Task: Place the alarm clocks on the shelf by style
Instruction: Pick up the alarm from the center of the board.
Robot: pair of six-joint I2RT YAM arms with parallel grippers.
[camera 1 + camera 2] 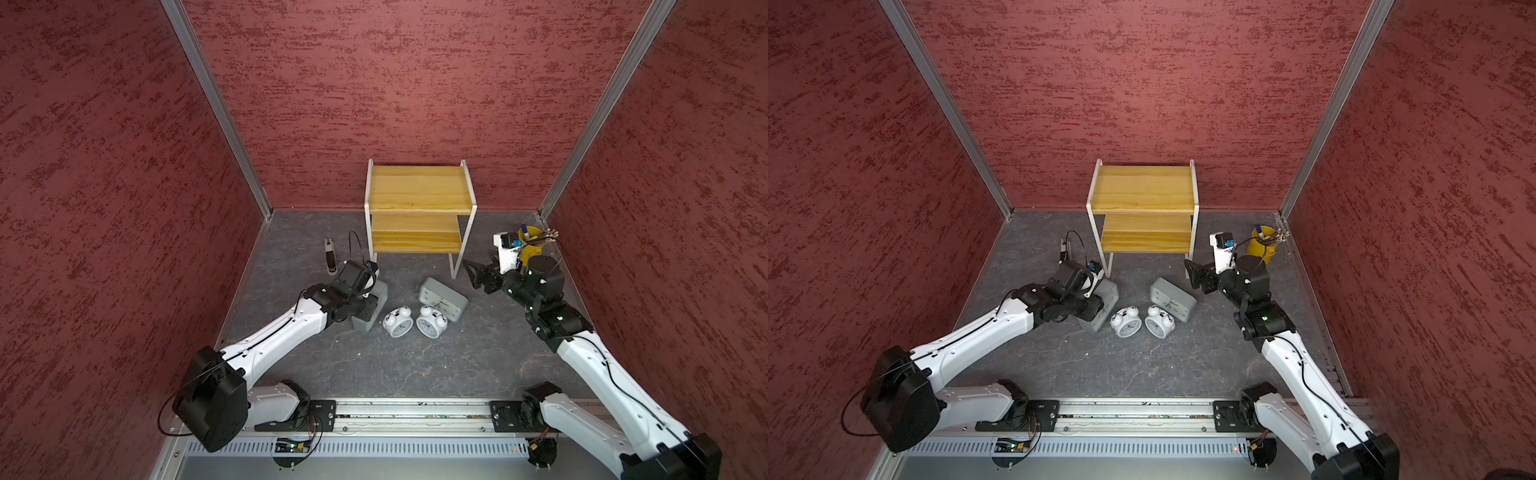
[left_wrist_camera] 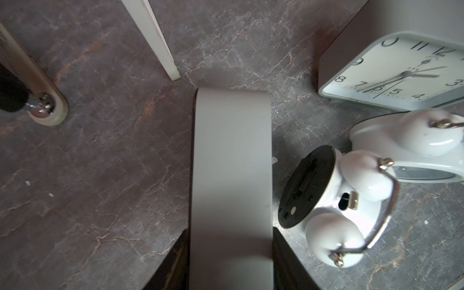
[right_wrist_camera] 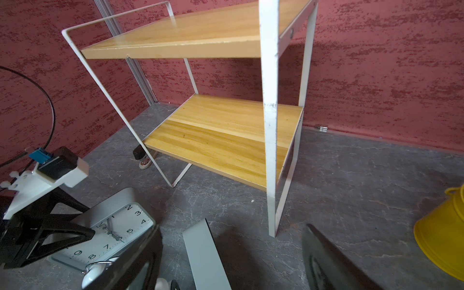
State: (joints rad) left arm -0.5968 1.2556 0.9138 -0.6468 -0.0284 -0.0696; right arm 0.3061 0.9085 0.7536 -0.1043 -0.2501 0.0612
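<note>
In both top views the two-tier shelf (image 1: 419,187) (image 1: 1144,187) stands at the back with bare boards. Left of centre, a grey rectangular alarm clock (image 1: 374,311) (image 2: 232,163) stands on edge. My left gripper (image 1: 368,301) (image 2: 231,263) is shut on it, a dark finger pressing each side. Two white twin-bell clocks (image 1: 397,322) (image 1: 431,322) lie beside it, with the second grey clock (image 1: 442,299) (image 3: 206,256) behind them, standing upright. My right gripper (image 1: 478,272) (image 3: 233,263) hangs open over that clock's far edge, near the shelf's front right leg.
A yellow pen cup (image 1: 532,245) (image 3: 444,238) with pens stands at the back right, close behind my right wrist. A stapler-like tool (image 1: 330,257) (image 2: 37,95) lies left of the shelf. Red walls enclose the dark marbled table on three sides.
</note>
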